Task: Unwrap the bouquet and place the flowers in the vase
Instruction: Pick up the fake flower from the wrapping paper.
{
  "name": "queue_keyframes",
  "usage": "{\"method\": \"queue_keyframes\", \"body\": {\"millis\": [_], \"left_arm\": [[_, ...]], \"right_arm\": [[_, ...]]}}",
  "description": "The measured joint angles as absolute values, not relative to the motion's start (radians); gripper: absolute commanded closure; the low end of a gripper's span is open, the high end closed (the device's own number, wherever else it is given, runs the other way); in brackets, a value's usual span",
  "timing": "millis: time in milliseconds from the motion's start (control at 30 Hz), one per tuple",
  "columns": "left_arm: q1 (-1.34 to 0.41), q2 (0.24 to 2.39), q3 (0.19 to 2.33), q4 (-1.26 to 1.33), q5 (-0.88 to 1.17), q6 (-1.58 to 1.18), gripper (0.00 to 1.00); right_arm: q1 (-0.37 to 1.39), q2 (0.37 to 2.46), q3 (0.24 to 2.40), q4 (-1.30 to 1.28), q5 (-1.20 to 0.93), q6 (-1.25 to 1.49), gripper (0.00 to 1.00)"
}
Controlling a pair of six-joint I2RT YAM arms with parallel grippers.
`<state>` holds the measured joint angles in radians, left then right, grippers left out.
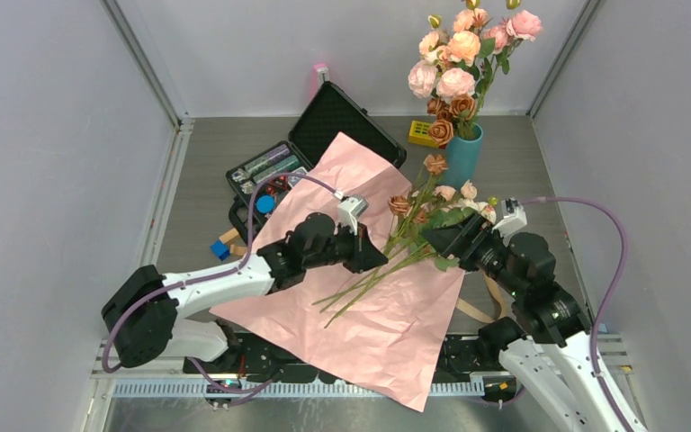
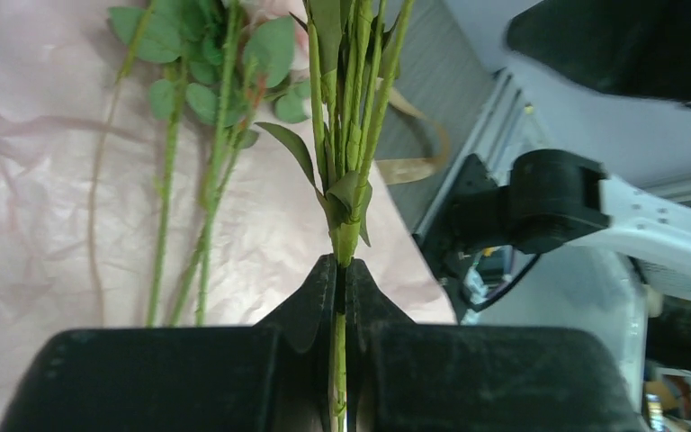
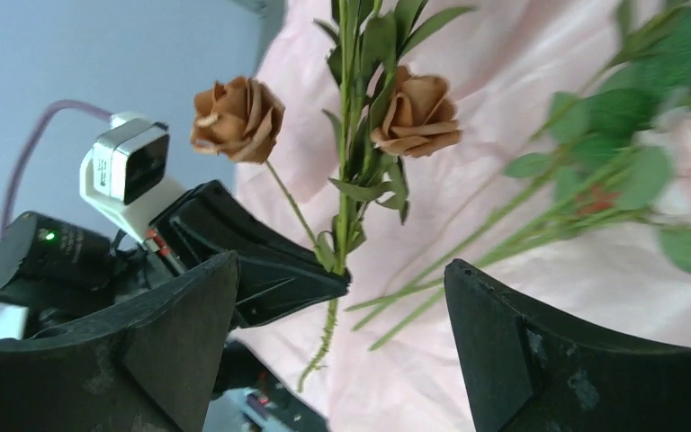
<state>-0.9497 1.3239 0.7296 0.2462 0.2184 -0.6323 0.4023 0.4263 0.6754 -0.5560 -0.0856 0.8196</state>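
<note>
The bouquet's wrapping lies open as a flat pink paper sheet. Loose flowers with long green stems rest across it. My left gripper is shut on one green stem with three rust-brown roses, lifted upright off the paper. My right gripper is open just right of that stem, its fingers either side of it without touching. The teal vase stands at the back right, holding large pink-cream roses.
An open black case with tools sits at the back left, partly under the paper. A yellow block lies by the vase, and blue and wooden blocks lie at the left. Tan ribbon trails off the paper's right edge.
</note>
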Motion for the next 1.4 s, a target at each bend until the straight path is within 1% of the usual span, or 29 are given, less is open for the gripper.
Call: {"method": "queue_keyframes", "body": {"millis": [67, 167, 300, 400, 567, 667, 867, 1000, 1133, 1300, 1400], "left_arm": [[-0.950, 1.302, 0.727, 0.259, 0.244, -0.676, 1.00], [-0.950, 1.270, 0.722, 0.306, 0.279, -0.735, 1.00], [-0.950, 1.254, 0.705, 0.389, 0.317, -0.813, 1.00], [-0.950, 1.254, 0.683, 0.430, 0.332, -0.857, 1.00], [-0.950, 1.255, 0.668, 0.453, 0.337, -0.888, 1.00], [-0.950, 1.255, 0.667, 0.462, 0.337, -0.897, 1.00], [-0.950, 1.254, 0.667, 0.453, 0.295, -0.934, 1.00], [-0.950, 1.254, 0.667, 0.452, 0.263, -0.968, 1.00], [-0.949, 1.254, 0.667, 0.453, 0.257, -0.990, 1.00], [-0.949, 1.254, 0.667, 0.453, 0.256, -0.994, 1.00], [-0.949, 1.254, 0.667, 0.453, 0.255, -0.996, 1.00]], "right_arm": [[0.402, 0.426, 0.630, -0.467, -0.167, 0.884, 0.11], [0.402, 0.462, 0.579, -0.373, -0.254, 0.959, 0.14], [0.402, 0.591, 0.573, -0.258, -0.350, 1.015, 0.18], [0.405, 0.670, 0.574, -0.190, -0.398, 1.036, 0.22], [0.418, 0.723, 0.586, -0.143, -0.426, 1.047, 0.29], [0.440, 0.748, 0.603, -0.113, -0.432, 1.049, 0.29], [0.478, 0.743, 0.611, -0.096, -0.416, 1.054, 0.22], [0.481, 0.698, 0.609, -0.096, -0.392, 1.057, 0.20], [0.481, 0.682, 0.609, -0.095, -0.384, 1.056, 0.21], [0.492, 0.732, 0.609, -0.092, -0.386, 1.050, 0.26], [0.529, 0.770, 0.620, -0.113, -0.378, 1.031, 0.28]]}}
